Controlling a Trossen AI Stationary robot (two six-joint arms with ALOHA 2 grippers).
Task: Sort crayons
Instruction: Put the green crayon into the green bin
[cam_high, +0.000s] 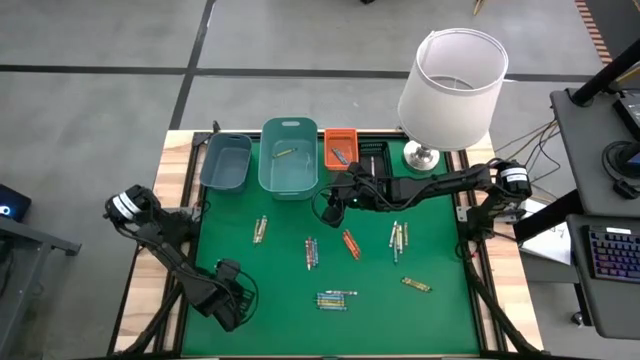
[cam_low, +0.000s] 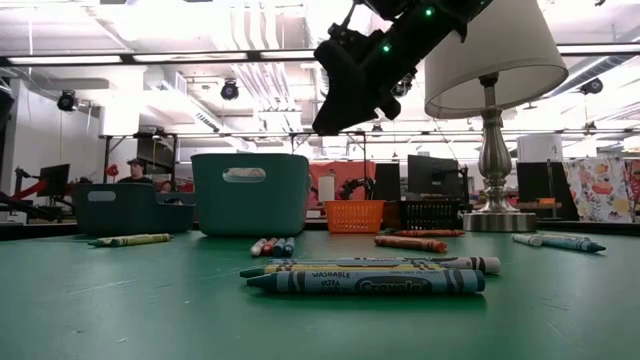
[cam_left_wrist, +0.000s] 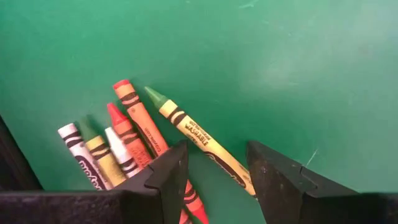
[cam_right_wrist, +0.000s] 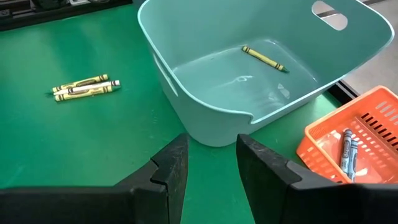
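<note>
Crayons lie in small groups on the green mat (cam_high: 440, 320): at the left (cam_high: 260, 228), in the middle (cam_high: 311, 252), (cam_high: 350, 243), at the right (cam_high: 398, 237), (cam_high: 416, 285) and near the front (cam_high: 337, 298). My right gripper (cam_right_wrist: 211, 163) is open and empty, raised above the mat in front of the teal bin (cam_right_wrist: 186, 118), which holds one yellow-green crayon (cam_right_wrist: 264, 58). It also shows in the high view (cam_high: 335, 197). My left gripper (cam_left_wrist: 217, 169) is open and empty over the mat's near left (cam_high: 228, 292), close to a cluster of several crayons (cam_left_wrist: 134, 140).
A dark blue-grey bin (cam_high: 225, 140), the teal bin (cam_high: 290, 124), an orange basket (cam_high: 340, 133) with blue crayons (cam_right_wrist: 347, 149) and a black basket (cam_high: 375, 150) line the mat's far edge. A white-shaded lamp (cam_high: 452, 78) stands at the far right.
</note>
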